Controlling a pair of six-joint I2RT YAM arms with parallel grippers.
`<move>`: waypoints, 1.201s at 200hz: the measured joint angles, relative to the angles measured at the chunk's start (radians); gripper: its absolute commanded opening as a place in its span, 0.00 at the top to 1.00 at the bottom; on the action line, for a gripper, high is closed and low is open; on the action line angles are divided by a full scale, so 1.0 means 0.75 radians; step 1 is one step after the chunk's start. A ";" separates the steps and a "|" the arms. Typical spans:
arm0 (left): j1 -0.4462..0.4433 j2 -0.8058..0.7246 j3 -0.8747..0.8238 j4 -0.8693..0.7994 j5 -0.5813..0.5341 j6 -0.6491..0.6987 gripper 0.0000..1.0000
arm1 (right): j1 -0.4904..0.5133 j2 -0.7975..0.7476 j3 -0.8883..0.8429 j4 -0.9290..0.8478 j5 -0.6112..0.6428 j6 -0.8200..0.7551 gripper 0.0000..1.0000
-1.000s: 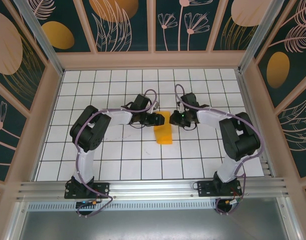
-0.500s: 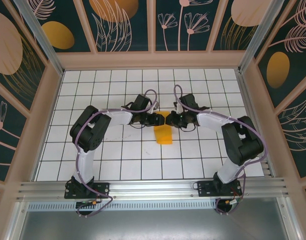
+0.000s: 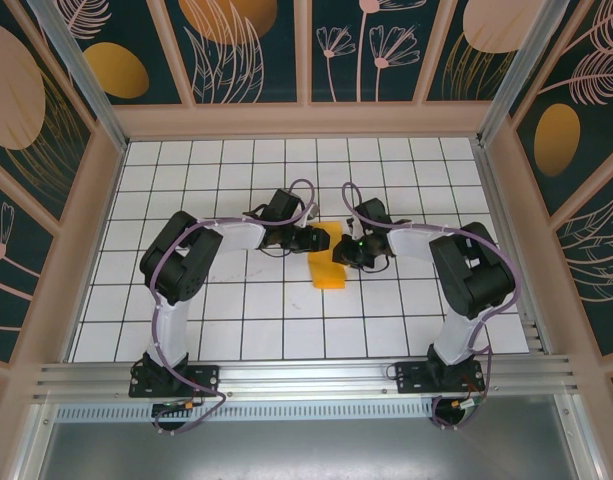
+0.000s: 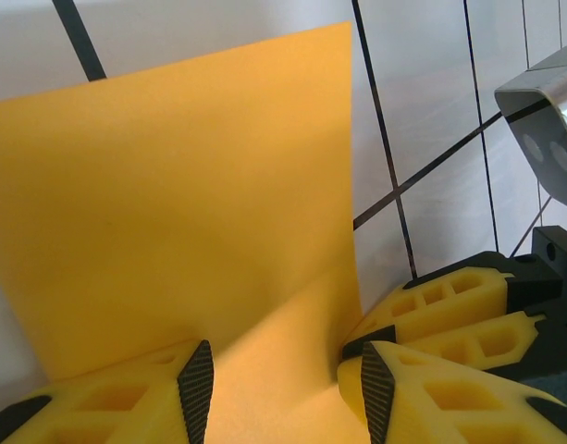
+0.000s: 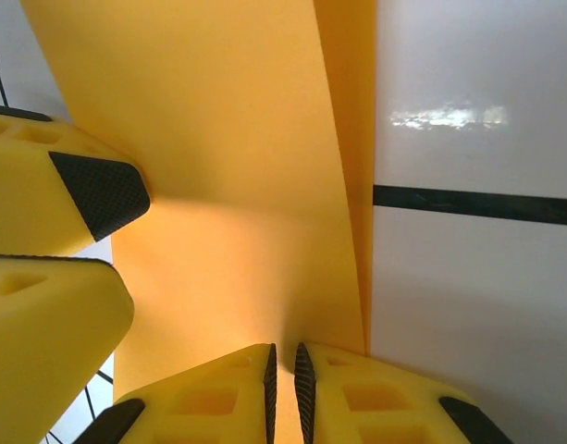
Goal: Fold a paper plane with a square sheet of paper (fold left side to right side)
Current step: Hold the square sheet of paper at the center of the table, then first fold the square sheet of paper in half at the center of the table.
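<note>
White grid tiles cover the table, which sits inside a pale wooden frame. Behind it are dark painted panels with leaves and orange ovals. Just above the centre of the overhead frame lies the orange-yellow sheet of paper, folded into a narrow strip that runs from upper centre downward. Both arms bend inward and meet at its upper end. The left claw is at the strip's upper left and the right claw at its upper right edge, the two just beside each other. In the left wrist view the left claw's jaws stand moderately apart at the bottom of the frame. The paper spreads flat between them and nothing is gripped. The right claw's yellow fingers sit at the lower right, against the paper's right edge. In the right wrist view the right claw's jaws at the bottom centre are pinched almost together, with the paper's surface showing through the thin slit between them. A second layer shows as a thin band along the paper's right side, and the left claw's fingers lie on the paper at the left edge.
</note>
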 measured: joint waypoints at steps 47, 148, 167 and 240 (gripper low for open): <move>0.002 0.012 0.049 -0.065 -0.010 0.001 0.47 | 0.009 0.007 0.018 -0.032 0.030 -0.023 0.81; 0.096 0.124 0.237 -0.152 0.008 0.002 0.46 | 0.010 0.009 0.018 -0.031 0.037 -0.031 0.82; 0.098 0.141 0.273 -0.185 0.017 0.002 0.46 | 0.010 0.009 0.018 -0.031 0.037 -0.033 0.82; 0.122 0.181 0.334 -0.227 0.067 -0.004 0.44 | 0.010 0.009 0.018 -0.031 0.037 -0.034 0.82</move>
